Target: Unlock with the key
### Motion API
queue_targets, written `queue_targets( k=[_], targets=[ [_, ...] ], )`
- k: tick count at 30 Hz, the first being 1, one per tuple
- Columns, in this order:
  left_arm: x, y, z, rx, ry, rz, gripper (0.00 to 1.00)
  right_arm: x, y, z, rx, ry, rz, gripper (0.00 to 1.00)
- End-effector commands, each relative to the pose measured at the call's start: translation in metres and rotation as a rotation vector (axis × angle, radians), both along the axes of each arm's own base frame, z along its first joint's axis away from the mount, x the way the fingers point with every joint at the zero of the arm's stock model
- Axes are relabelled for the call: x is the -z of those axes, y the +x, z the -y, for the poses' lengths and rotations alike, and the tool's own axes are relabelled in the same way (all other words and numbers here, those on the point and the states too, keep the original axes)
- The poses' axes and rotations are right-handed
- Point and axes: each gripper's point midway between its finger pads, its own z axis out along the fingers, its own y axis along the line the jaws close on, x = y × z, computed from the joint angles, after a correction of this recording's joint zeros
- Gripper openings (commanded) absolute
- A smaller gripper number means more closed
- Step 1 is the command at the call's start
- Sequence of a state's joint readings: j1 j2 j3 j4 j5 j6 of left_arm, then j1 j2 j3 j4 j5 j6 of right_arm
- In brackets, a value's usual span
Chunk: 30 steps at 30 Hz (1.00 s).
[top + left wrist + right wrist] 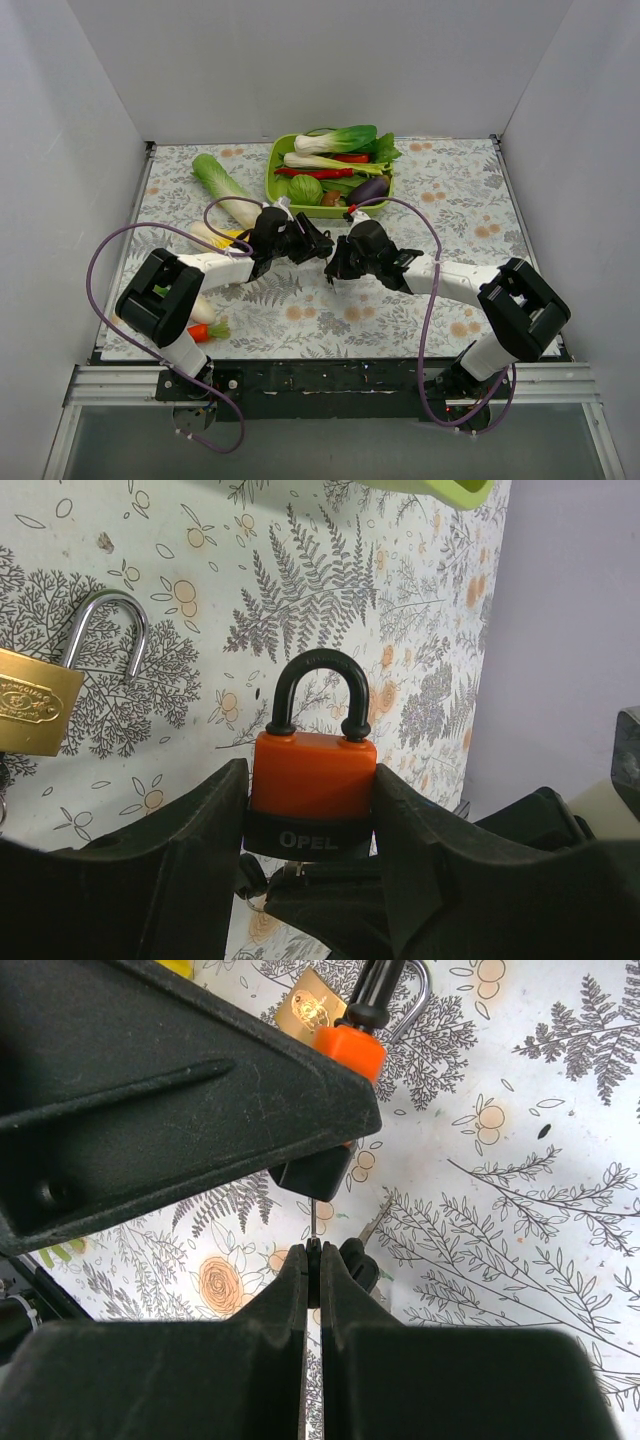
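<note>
My left gripper (pixel 310 815) is shut on the orange-and-black padlock (pixel 312 775), holding it off the patterned cloth with its black shackle pointing away. My right gripper (pixel 313 1252) is shut on the key's black head. The thin silver blade of the key (pixel 312 1216) runs straight up into the padlock's black base (pixel 316 1172). A second small key (pixel 360 1260) dangles beside my right fingertips. In the top view both grippers (pixel 315 244) (pixel 336 262) meet tip to tip at mid-table. A brass padlock (pixel 35 705) lies flat on the cloth to the left.
A green tray (pixel 275 172) full of vegetables stands at the back centre. A napa cabbage (pixel 224 188), a corn cob (pixel 214 235) and a carrot (pixel 206 331) lie on the left side of the cloth. White walls enclose the table.
</note>
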State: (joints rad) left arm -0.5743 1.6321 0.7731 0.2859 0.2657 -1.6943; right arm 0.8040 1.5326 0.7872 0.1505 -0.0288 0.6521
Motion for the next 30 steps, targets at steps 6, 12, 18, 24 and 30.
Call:
queue_targets(
  k=[6, 12, 18, 24, 30],
  targets=[
    [-0.029, -0.009, 0.009, 0.046, -0.055, 0.057, 0.0, -0.028, 0.028, 0.006, 0.102, 0.038, 0.118, 0.01],
    [-0.025, -0.012, 0.011, 0.052, -0.053, 0.046, 0.0, -0.037, 0.034, 0.005, 0.108, 0.045, 0.158, 0.01],
    [-0.023, -0.014, 0.013, 0.061, -0.051, 0.04, 0.0, -0.042, 0.037, 0.005, 0.107, 0.045, 0.181, 0.01],
    [-0.019, -0.016, 0.014, 0.065, -0.048, 0.027, 0.0, -0.049, 0.039, 0.004, 0.109, 0.058, 0.196, 0.01],
    [-0.015, -0.016, 0.015, 0.066, -0.041, 0.022, 0.0, -0.053, 0.04, 0.004, 0.107, 0.058, 0.211, 0.01]
  ],
)
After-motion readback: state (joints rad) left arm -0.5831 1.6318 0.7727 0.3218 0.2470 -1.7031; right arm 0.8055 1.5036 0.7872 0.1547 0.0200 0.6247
